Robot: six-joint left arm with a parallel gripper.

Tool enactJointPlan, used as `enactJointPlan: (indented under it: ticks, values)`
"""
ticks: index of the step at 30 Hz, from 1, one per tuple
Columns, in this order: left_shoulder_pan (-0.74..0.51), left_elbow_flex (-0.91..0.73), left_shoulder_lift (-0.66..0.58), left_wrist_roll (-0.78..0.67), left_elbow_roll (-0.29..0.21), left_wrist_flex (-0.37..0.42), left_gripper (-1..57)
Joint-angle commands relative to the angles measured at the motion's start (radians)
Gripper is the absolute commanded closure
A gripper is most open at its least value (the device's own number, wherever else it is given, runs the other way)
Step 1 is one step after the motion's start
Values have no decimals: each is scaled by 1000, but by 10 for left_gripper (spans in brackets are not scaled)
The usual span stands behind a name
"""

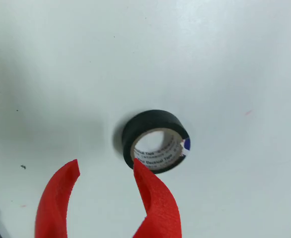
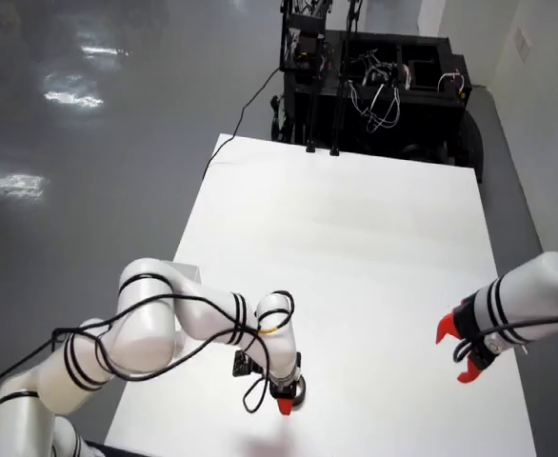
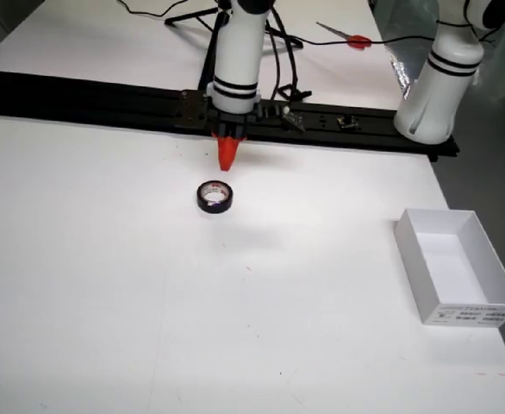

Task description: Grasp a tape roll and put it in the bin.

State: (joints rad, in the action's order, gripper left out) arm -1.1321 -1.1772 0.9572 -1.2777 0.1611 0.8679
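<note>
Red gripper spread open above the table, holding nothing.
The black tape roll, with a pale printed core, lies flat on the white table, just beyond the right fingertip in the wrist view, outside the jaws; the white bin sits well apart by the table's right edge.

A robotics lab: white arms at a white table, wired electronics rack behind.
</note>
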Motion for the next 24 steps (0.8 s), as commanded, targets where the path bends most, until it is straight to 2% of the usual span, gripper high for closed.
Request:
enactJointPlan:
  ticks: [1,9,21,24]
  values:
    - [-25,21,94,-6,0,-53,326]
    - [-6,73,121,8,15,-66,327]
    - [-8,123,146,38,18,-44,337]
    - [0,145,143,58,21,-1,341]
